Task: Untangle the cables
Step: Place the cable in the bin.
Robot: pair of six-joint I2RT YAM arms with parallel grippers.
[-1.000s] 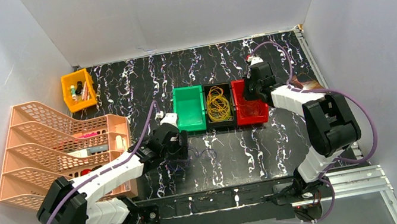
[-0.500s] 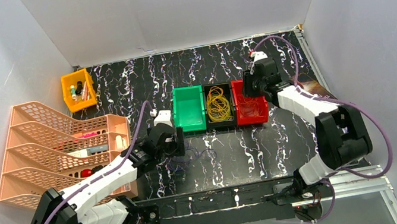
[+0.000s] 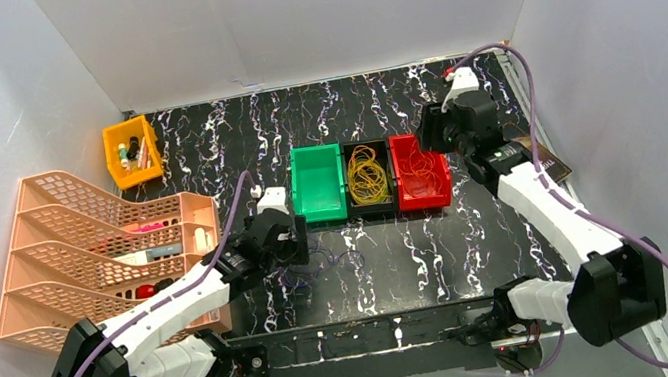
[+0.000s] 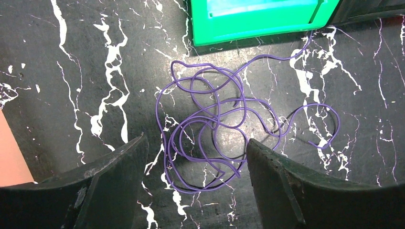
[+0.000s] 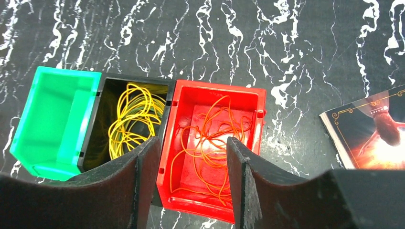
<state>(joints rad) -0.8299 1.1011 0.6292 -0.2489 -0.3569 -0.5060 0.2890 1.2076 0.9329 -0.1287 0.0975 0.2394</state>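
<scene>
**Task items.** A tangle of purple wire (image 4: pixel 212 125) is found loose on the black marbled surface (image 4: pixel 57 95), just in front of the green bin (image 4: pixel 258 19) and apart from it. What appears to be a dark strand is caught among the loops. Yellow wires (image 5: pixel 129 119) are lodged in the black bin (image 5: pixel 133 80) and orange wires (image 5: pixel 215 148) in the red bin (image 5: pixel 219 89). The green bin is seen empty.

**Left gripper** (image 4: pixel 196 143). It is held directly above the purple tangle, jaws wide apart, nothing grasped. In the wrist view the bulk of the loops lies between and slightly ahead of the fingers. The tangle's longer spread runs across the jaw line, with tails passing beyond the right finger and towards the green bin.

**Right gripper** (image 5: pixel 193 143). It is raised over the red bin, jaws parted, nothing grasped.

**Finding.** The left arm is judged much the nearer to the unsorted tangle. A straight descent should close on the dense centre, though the tails would be left outside the jaws.
</scene>
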